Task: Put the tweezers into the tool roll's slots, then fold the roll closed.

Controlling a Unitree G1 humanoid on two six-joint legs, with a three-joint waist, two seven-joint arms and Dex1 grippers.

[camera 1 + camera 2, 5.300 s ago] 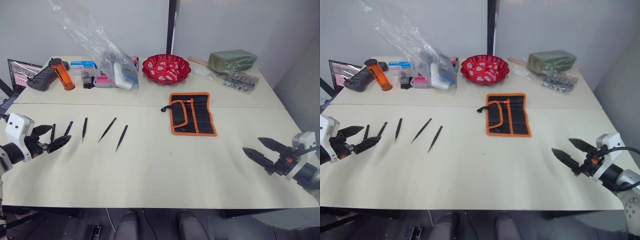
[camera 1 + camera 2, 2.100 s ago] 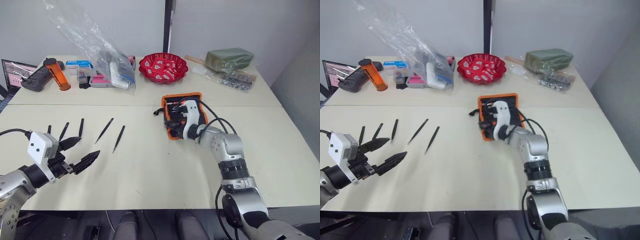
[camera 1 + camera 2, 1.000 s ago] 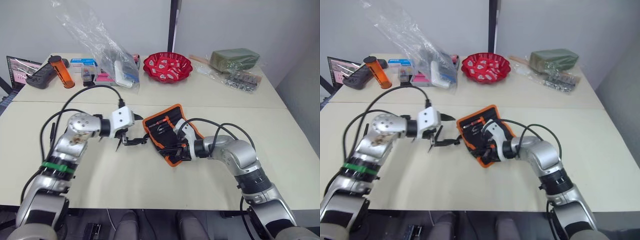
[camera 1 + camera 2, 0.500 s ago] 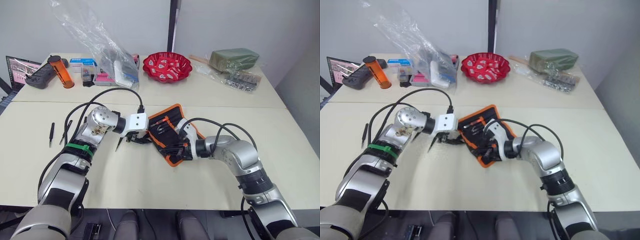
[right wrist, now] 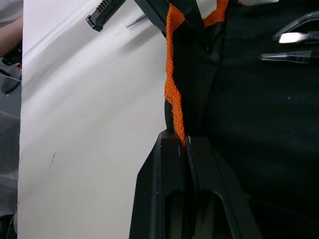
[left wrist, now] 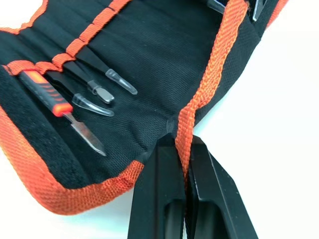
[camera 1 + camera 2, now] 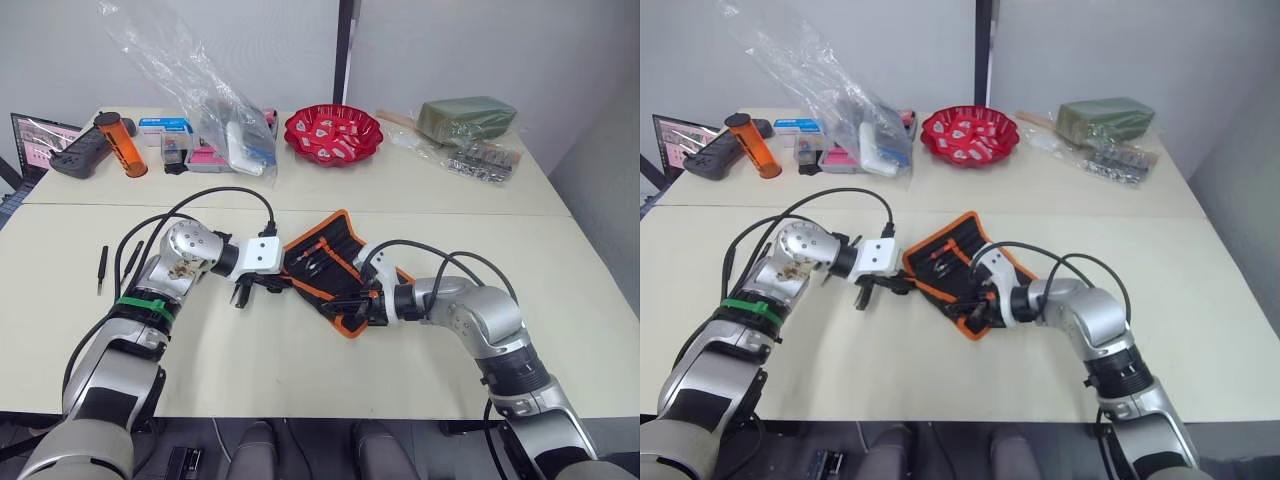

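Lying open and skewed near the worktop's middle, the tool roll [image 7: 330, 265] has both end effectors on its orange edging. Left end effector [image 6: 183, 149] is pressed together on the orange trim at the roll's near-left edge; the wrist view shows the strip pinched between the two black fingers [image 6: 158, 179]. Right end effector [image 5: 183, 142] is clamped the same way on the orange edging at the roll's near corner, fingers closed on the trim with no gap visible.

Inside the roll, slots [image 6: 94, 74] run under an orange strip. Items already sit in them: a red-and-black handled blade tool [image 6: 55, 107] and tips with clear plastic caps [image 6: 102, 94]. Cannot tell exactly what the capped tools are.

Loose tweezers [image 7: 102, 268] lie on the worktop [image 7: 300, 370] left of the left arm, well apart from the roll; one is clear at the far left, another thin one [image 7: 133, 258] is just beside the arm's cables. One more dark tweezer [image 7: 240, 292] hangs or lies right under the left end effector, beside the roll's edge; contact unclear.

Back of the worktop: red bowl [image 7: 334, 133] behind the roll, clear plastic bag [image 7: 205, 90] with boxes to its left, orange cylinder [image 7: 122, 146] and a black controller-like device [image 7: 75, 158] at far left, green bundle [image 7: 468, 118] in plastic at far right.
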